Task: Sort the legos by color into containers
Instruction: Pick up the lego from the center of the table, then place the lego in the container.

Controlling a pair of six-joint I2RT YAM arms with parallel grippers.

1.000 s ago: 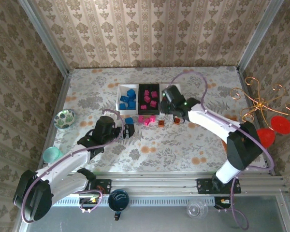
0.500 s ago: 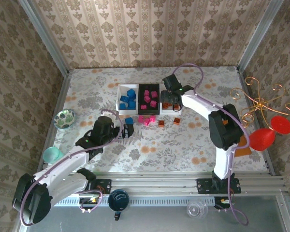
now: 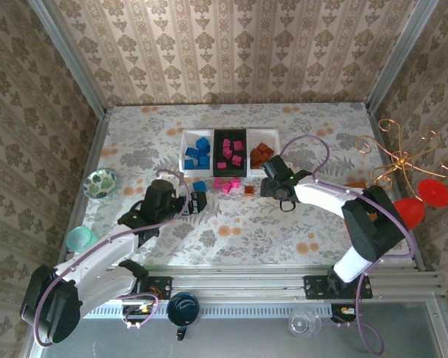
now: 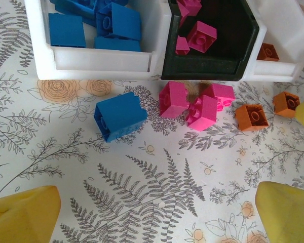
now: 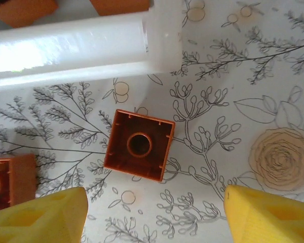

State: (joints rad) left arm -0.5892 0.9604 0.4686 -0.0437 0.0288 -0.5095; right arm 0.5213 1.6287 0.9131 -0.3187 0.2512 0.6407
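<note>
Left hand (image 4: 152,215) released: yellow fingers (image 4: 20,215) spread wide, nothing between them, hovering over the floral-print bench (image 4: 157,172). Ahead of it, slightly left, one loose blue plastic lego brick (image 4: 120,115) sits on the bench, apart from everything else. Ahead and slightly right is a cluster of three bright pink lego bricks (image 4: 195,104), touching each other, just short of the black rectangular tray (image 4: 207,66). Further to this hand's right are two small orange-brown lego bricks (image 4: 252,116), near each other but not touching. Beyond the loose pieces, three trays stand side by side. The white rectangular tray with blue bricks (image 4: 96,58) is on the hand's left. The black one is in the middle with pink bricks inside. The second white tray (image 4: 278,68) is on the right, with an orange-brown brick visible in it. Right hand (image 5: 154,217) also released, fingers (image 5: 271,215) wide apart, gap empty. Just ahead of that gap lies the upturned orange-brown brick (image 5: 139,144), hollow side up (round tube visible inside), flat on the bench and touching neither finger. To this hand's left, close above the left finger, is the neighbouring orange-brown brick (image 5: 10,182), partly cut off by the frame edge. Beyond the upturned brick runs the near wall of the second white tray, with more orange-brown pieces behind it. Brick and wall are apart.
</note>
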